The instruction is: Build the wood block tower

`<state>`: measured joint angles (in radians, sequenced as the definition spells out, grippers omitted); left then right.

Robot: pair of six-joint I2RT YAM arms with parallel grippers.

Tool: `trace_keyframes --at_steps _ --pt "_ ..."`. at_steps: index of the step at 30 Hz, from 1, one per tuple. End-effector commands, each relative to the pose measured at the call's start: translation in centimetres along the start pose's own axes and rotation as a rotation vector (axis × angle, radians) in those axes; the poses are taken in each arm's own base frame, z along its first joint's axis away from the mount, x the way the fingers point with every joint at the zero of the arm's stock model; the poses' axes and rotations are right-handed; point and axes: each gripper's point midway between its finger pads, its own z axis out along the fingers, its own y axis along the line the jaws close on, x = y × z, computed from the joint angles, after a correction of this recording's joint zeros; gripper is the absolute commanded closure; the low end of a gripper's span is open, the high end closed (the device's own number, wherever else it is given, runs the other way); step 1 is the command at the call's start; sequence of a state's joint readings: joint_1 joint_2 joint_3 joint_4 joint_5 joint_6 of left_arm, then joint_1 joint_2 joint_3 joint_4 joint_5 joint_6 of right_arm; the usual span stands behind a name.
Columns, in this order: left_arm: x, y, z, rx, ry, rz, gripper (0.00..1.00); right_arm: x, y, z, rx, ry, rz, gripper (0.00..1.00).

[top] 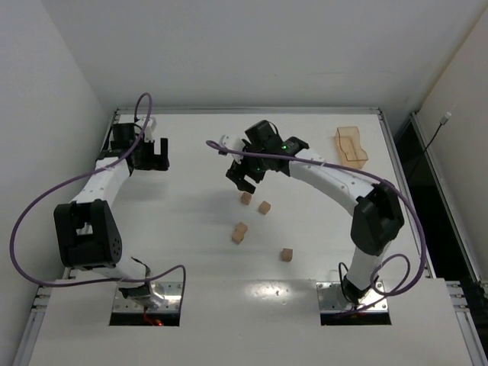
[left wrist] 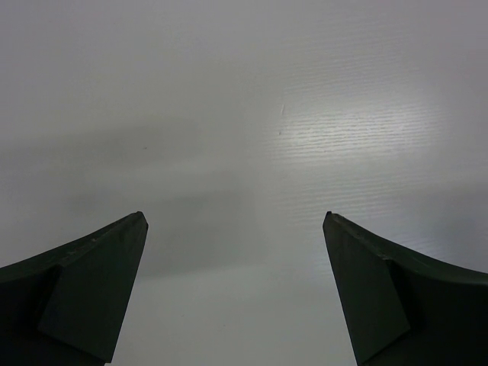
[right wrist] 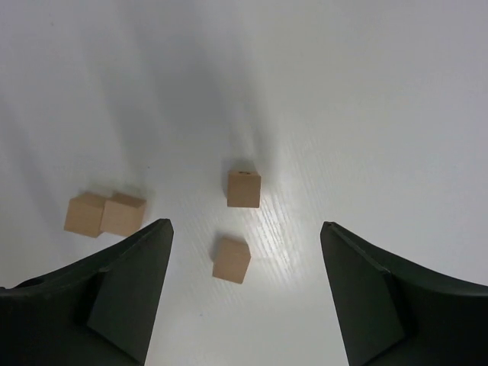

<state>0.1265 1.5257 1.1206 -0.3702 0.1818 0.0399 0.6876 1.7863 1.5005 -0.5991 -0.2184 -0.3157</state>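
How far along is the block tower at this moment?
Done: nothing, no block is stacked. The blocks lie flat on the table, and one pair touches side by side. In hand: the right fingers are open near the blocks and hold nothing; the left fingers are open over bare table. Left: every pick and every stacking.

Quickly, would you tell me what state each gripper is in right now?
Left gripper: open, holding nothing.
Right gripper: open, holding nothing; the wooden cubes lie loose below it.
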Motion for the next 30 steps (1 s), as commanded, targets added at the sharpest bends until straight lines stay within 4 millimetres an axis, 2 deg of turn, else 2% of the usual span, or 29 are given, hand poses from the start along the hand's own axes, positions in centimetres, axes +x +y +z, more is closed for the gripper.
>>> trace_keyframes --at_steps 1,3,6,7,8,10,14,20,27,30 --pt "-0.8 0.3 0.3 0.008 -0.028 -0.015 0.0 1.8 0.5 2.7 -0.069 0.079 -0.061 0.24" --pt "-0.8 0.5 0.3 -0.001 -0.027 -0.015 0.0 2.8 0.7 3.5 -0.086 0.11 -0.052 0.24" --pt "-0.5 0.5 0.6 0.0 -0.018 -0.017 0.0 2.9 0.5 4.5 -0.085 0.108 -0.062 0.24" --pt "-0.5 0.5 0.6 0.0 -0.018 -0.017 0.0 3.8 0.6 5.0 -0.088 0.133 -0.056 0.23" --pt "-0.5 0.5 0.6 0.0 -0.018 -0.017 0.0 3.6 0.5 5.1 -0.082 0.121 -0.06 0.23" --pt "-1.0 0.5 0.5 -0.001 -0.027 -0.015 0.0 4.9 0.3 6.0 -0.073 0.159 -0.055 0.23" --pt "-0.7 0.5 0.7 0.0 -0.018 -0.017 0.0 5.6 -0.7 6.7 -0.052 0.16 -0.051 0.23" --pt "-0.9 0.6 0.9 0.0 -0.018 -0.017 0.0 7.7 -0.7 8.4 -0.079 0.216 -0.037 0.23" --pt "-0.5 1.4 1.0 -0.012 -0.009 -0.022 0.0 8.1 -1.0 9.3 -0.07 0.217 -0.048 0.23" --pt "-0.5 1.4 1.0 -0.012 -0.009 -0.022 0.0 8.8 -0.8 9.9 -0.08 0.235 -0.043 0.24"
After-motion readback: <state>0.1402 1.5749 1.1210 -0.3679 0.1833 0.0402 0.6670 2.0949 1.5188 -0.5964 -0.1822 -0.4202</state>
